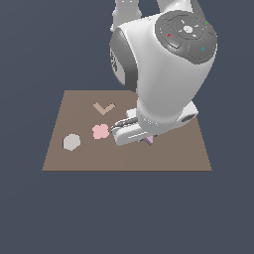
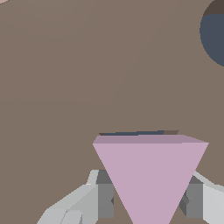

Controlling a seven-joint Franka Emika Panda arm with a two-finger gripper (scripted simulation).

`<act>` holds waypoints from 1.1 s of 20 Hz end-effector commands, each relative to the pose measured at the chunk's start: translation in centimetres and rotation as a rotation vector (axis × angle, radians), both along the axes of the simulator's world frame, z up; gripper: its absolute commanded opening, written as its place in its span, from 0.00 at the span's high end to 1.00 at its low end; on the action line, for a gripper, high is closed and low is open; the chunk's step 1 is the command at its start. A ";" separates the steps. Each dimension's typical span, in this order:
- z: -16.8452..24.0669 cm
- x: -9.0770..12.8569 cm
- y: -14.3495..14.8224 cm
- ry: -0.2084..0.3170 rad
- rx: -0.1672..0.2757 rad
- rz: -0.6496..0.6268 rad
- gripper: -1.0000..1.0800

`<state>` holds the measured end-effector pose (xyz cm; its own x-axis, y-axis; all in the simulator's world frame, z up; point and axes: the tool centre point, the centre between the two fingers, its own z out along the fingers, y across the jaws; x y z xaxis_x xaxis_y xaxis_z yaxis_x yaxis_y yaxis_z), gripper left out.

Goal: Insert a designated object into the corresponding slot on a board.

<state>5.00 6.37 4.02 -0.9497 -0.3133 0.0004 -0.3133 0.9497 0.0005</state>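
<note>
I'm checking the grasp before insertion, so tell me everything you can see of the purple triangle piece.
The lilac triangle piece is flat, matte and plain-coloured, with a slightly darker top edge. It sits between the gripper fingers, one on either side, low over the brown board. A dark sliver of the slot shows just beyond its edge. In the exterior view the arm hides most of it.

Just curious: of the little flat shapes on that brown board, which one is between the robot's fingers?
The lilac triangle, between the fingers. The pink flower, tan chevron and grey hexagon lie apart.
</note>
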 end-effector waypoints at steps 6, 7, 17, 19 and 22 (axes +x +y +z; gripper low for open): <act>0.0 -0.1 0.3 0.000 0.000 0.046 1.00; 0.0 -0.1 0.3 0.000 0.000 0.045 1.00; -0.9 -0.1 0.2 -0.002 -0.001 0.035 1.00; -1.0 -0.1 0.2 -0.002 -0.001 0.035 0.04; -1.0 -0.1 0.2 -0.002 -0.001 0.035 0.04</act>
